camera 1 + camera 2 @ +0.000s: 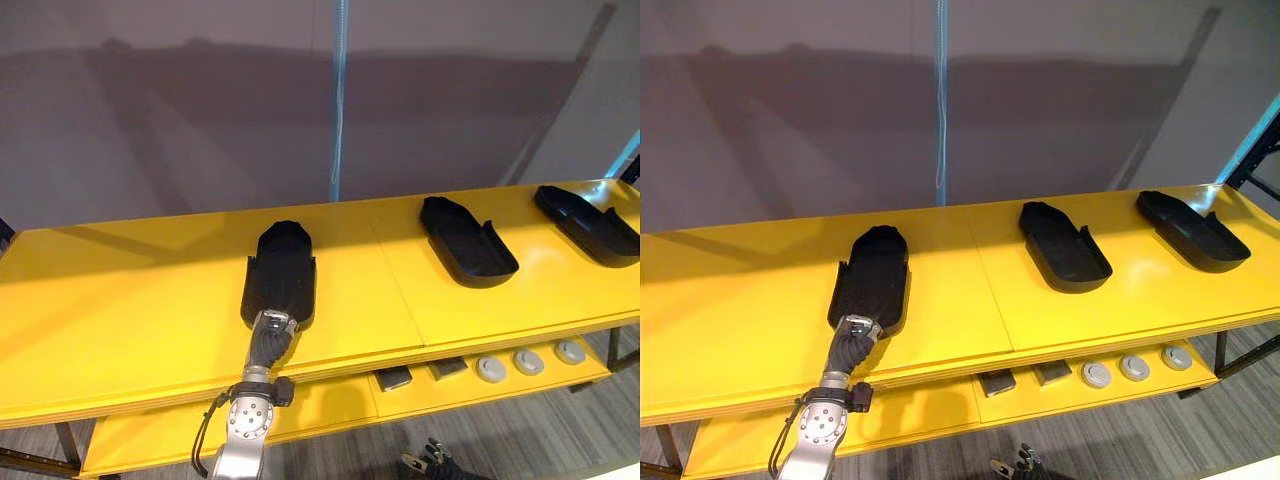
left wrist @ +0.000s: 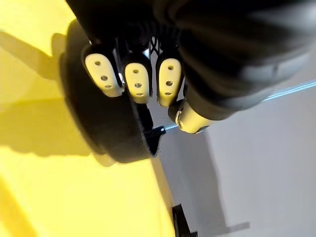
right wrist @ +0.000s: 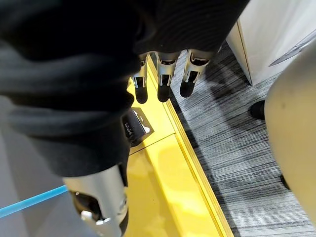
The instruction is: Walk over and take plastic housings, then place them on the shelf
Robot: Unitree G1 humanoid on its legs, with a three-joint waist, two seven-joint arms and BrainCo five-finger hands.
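Observation:
Three black plastic housings lie on the yellow shelf top (image 1: 120,300): one at the left (image 1: 280,270), one in the middle (image 1: 465,242) and one at the far right (image 1: 585,222). My left hand (image 1: 270,338) is at the near end of the left housing. In the left wrist view its fingers (image 2: 137,81) curl over that housing's rim (image 2: 106,128), with the thumb (image 2: 190,118) on the other side. My right hand (image 3: 163,74) hangs low beside the lower shelf, its fingers straight and holding nothing. Its fingertips also show at the bottom edge of the left eye view (image 1: 430,462).
The yellow lower shelf (image 1: 330,400) carries three round grey discs (image 1: 528,362) and two small dark blocks (image 1: 395,378). A blue upright pole (image 1: 338,100) stands behind the shelf against a grey wall. Striped grey floor lies below.

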